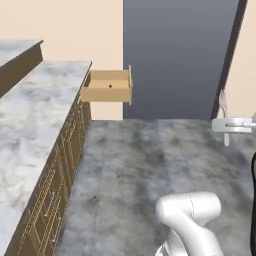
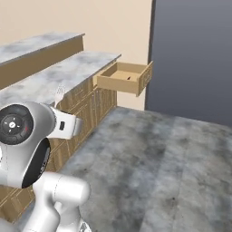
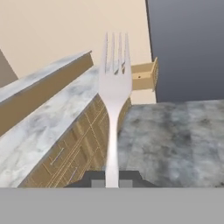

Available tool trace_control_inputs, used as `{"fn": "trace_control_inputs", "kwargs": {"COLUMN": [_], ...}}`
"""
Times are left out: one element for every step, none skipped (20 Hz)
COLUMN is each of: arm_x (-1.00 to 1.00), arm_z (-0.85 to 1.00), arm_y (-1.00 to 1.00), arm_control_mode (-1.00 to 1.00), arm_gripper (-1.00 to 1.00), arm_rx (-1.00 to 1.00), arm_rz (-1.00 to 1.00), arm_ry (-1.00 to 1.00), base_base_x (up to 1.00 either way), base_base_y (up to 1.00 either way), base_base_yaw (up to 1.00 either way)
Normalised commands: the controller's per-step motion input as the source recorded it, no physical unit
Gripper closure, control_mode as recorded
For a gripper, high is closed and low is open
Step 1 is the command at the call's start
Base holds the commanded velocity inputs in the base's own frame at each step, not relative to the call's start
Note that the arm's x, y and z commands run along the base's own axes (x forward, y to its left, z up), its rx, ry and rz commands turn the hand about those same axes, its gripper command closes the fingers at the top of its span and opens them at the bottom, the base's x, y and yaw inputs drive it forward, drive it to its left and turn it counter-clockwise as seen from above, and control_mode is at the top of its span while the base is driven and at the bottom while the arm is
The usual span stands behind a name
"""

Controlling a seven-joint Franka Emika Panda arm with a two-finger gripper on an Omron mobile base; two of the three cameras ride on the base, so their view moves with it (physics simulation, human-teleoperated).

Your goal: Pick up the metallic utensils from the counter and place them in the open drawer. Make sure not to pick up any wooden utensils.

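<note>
In the left base view, the long white-grey veined marble counter (image 1: 35, 115) runs along the left, and at its far end the shallow light-tan wooden drawer (image 1: 106, 86) stands pulled out over the grey floor. At the far right the gripper (image 1: 226, 116) carries the thin pale-silver fork (image 1: 223, 102), tines up, well apart from the drawer.

In the right base view the open drawer (image 2: 123, 77) juts from the far end of the counter (image 2: 63, 72); a small dark object lies inside it. The fork's tines (image 2: 59, 92) show faintly above the white wrist.

In the hand view the jaws are clamped on the fork's handle (image 3: 113, 144), and the tines point straight up.

Judged from this, the fork is picked up but not yet delivered; the carry to the drawer and the release remain, then the knife.
</note>
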Motion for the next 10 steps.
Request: {"fn": "trace_control_inputs", "kwargs": {"arm_x": [0.0,0.0,0.0,0.0,0.0,0.0,0.0,0.0,0.0,0.0], "arm_z": [0.0,0.0,0.0,0.0,0.0,0.0,0.0,0.0,0.0,0.0], "arm_y": [0.0,0.0,0.0,0.0,0.0,0.0,0.0,0.0,0.0,0.0], "arm_control_mode": [1.0,1.0,1.0,1.0,1.0,1.0,1.0,1.0,1.0,1.0], "arm_gripper": [1.0,1.0,1.0,1.0,1.0,1.0,1.0,1.0,1.0,1.0], "arm_rx": [0.0,0.0,0.0,0.0,0.0,0.0,0.0,0.0,0.0,0.0], "arm_rz": [0.0,0.0,0.0,0.0,0.0,0.0,0.0,0.0,0.0,0.0], "arm_ry": [0.0,0.0,0.0,0.0,0.0,0.0,0.0,0.0,0.0,0.0], "base_base_x": [1.0,1.0,1.0,1.0,1.0,1.0,1.0,1.0,1.0,1.0], "base_base_y": [0.0,0.0,0.0,0.0,0.0,0.07,0.18,0.27,0.32,0.34], "base_base_yaw": [0.0,0.0,0.0,0.0,0.0,0.0,0.0,0.0,0.0,0.0]}}
